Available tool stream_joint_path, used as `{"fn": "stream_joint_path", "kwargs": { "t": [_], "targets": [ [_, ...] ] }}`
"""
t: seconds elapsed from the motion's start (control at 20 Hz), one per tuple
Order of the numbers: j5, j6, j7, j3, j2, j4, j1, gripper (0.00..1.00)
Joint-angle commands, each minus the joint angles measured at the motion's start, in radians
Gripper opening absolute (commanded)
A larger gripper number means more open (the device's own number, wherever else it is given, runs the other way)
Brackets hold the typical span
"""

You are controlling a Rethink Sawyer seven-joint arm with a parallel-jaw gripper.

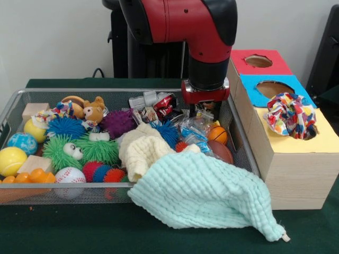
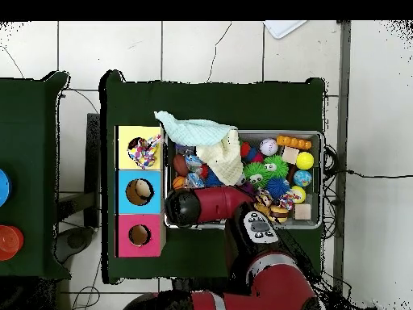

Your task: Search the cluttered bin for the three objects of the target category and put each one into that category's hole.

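Observation:
The wire mesh bin [image 1: 11,106] is full of toys and cloths; it also shows in the overhead view [image 2: 322,173]. My gripper [image 1: 204,108] hangs low over the bin's back right corner, above crumpled plastic bottles. One ruffled printed fabric piece [image 1: 288,115] lies on the yellow-topped box [image 1: 323,142] and covers most of its hole; it also shows in the overhead view [image 2: 143,151]. A second printed piece [image 1: 55,112] lies at the bin's back left, beside a teddy bear [image 1: 94,111]. A third piece is hidden.
A mint waffle cloth [image 1: 206,193] hangs over the bin's front rim onto the table. A cream cloth [image 1: 140,148] lies mid-bin among spiky balls [image 1: 66,127]. The blue-topped box [image 1: 275,89] and red-topped box [image 1: 258,61] stand behind the yellow one.

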Motion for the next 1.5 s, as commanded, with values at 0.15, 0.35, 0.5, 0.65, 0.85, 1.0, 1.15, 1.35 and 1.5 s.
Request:
{"fn": "stream_joint_path", "kwargs": {
  "t": [0.15, 0.35, 0.5, 0.65, 0.85, 1.0, 1.15, 1.35, 1.5],
  "targets": [
    [-0.015, 0.112, 0.055, -0.020, 0.005, 0.064, -0.020, 0.00],
    [-0.021, 0.114, 0.060, -0.035, 0.005, 0.053, -0.010, 0.00],
    [-0.021, 0.123, 0.057, -0.040, -0.004, 0.046, -0.006, 0.00],
    [-0.012, 0.148, 0.048, -0.039, -0.034, 0.036, -0.004, 0.00],
    [0.037, 0.306, 0.030, -0.023, -0.148, -0.005, 0.012, 0.00],
    [0.077, 0.497, 0.027, -0.006, -0.240, -0.083, 0.039, 0.00],
    [0.093, 0.632, 0.042, 0.016, -0.272, -0.178, 0.058, 0.00],
    [0.118, 0.539, 0.092, 0.052, -0.257, -0.243, 0.059, 0.00],
    [0.113, 0.468, 0.121, 0.055, -0.218, -0.323, 0.078, 0.00]
  ]
}}
